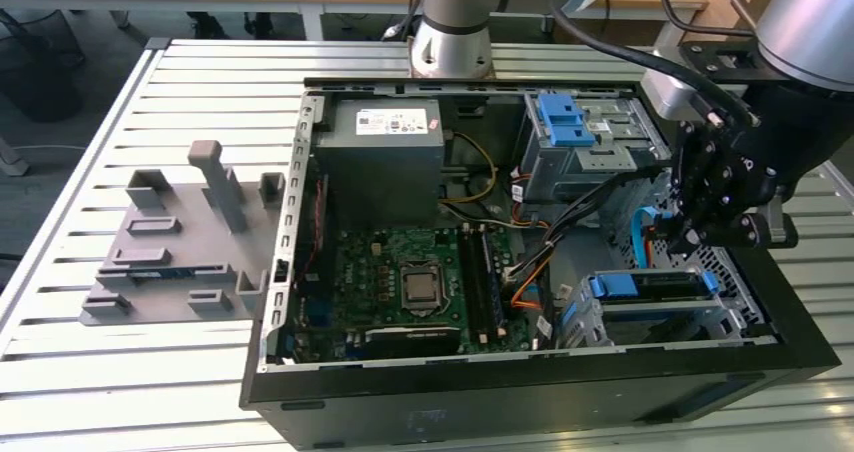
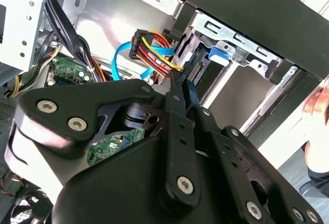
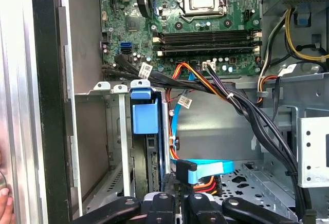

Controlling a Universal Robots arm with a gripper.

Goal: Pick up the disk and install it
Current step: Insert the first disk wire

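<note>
In the exterior view my fingers [image 1: 687, 234] hang inside the open computer case [image 1: 534, 392], at the end on the exterior view's right, and the disk [image 1: 654, 285] sits nearer the camera and below them, already slotted into the lower drive cage [image 1: 731, 324] with its blue frame facing up. Its long axis runs along the case's near wall. A second cage [image 1: 587, 132] with a blue latch stands farther back, and the grey fixture block [image 1: 174, 252] lies well apart on the worktop [image 1: 134, 392]. In the second wrist view my fingers [image 2: 177, 111] are drawn narrow, tips pressed almost together, and I see nothing of the disk between them. Just beside the tips is a black connector [image 2: 194, 72] with the red, yellow and orange wire bundle [image 2: 151, 47] and a blue ribbon cable [image 2: 121, 54] crowding in. In the first wrist view the disk [image 3: 153, 170] stands on edge in its cage under its blue tab [image 3: 144, 117]. The blue cable [image 3: 205, 170] and its connector lie beside my fingertips, on the side away from the disk.
</note>
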